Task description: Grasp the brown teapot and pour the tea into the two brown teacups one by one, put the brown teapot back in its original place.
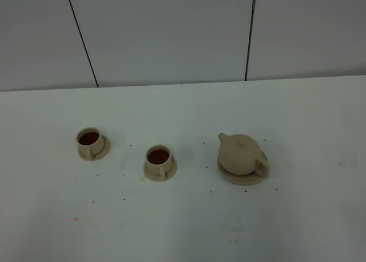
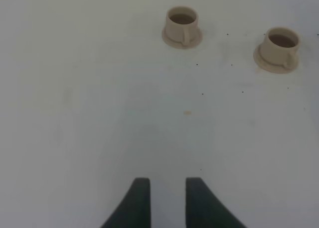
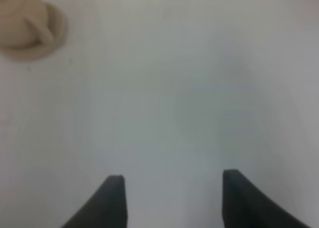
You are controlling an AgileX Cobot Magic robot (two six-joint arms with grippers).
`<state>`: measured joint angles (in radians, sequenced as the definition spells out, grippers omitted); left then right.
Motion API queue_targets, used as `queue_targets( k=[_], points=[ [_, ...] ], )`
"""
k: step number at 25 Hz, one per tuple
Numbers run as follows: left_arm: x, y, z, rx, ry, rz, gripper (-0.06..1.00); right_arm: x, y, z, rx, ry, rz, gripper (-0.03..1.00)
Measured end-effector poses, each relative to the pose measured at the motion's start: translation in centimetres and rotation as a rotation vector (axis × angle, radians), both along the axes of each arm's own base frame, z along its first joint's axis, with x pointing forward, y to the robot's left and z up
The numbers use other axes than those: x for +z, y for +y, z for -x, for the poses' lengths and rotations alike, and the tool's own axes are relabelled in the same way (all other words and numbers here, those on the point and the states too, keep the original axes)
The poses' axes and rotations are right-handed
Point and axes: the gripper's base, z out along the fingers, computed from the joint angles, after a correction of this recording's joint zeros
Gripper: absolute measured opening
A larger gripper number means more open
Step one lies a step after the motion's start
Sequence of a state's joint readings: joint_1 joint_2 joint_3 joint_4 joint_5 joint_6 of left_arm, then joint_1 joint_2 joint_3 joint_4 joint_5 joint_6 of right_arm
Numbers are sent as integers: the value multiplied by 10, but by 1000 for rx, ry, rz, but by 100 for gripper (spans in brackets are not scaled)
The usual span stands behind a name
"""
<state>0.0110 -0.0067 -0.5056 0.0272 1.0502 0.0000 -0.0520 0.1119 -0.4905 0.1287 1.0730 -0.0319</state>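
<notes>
Exterior high view shows a white desk (image 1: 183, 227) with three tan pieces in a loose row. The brown teapot (image 1: 240, 154) sits on its wide saucer (image 1: 229, 177) at the right, spout pointing far-left, loop handle (image 1: 262, 166) facing near-right. Two brown teacups, one at the far left (image 1: 90, 141) and one in the middle (image 1: 158, 158), stand on small saucers, well apart from the pot, and both already hold dark liquid. No arm appears in this view. Right wrist view shows the right claw (image 3: 173, 198) wide open and empty above bare desk, with the teapot blurred at the frame's edge. Left wrist view shows the left claw (image 2: 167, 200) with a narrow gap between its fingers, holding nothing, both cups ahead of it. The teapot looks rigid, smooth and breakable, likely heavy for its size; its loop handle seems the surest hold, and its lid may slip when tilted.
</notes>
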Motion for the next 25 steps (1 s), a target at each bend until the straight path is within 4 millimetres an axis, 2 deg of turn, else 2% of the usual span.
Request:
queue_targets(
  k=[5, 25],
  points=[
    [0, 0, 0, 0, 0, 0, 24, 0, 1, 17, 0, -112, 6, 42],
    [0, 0, 0, 0, 0, 0, 24, -1, 1, 17, 1, -114, 4, 42]
  ],
)
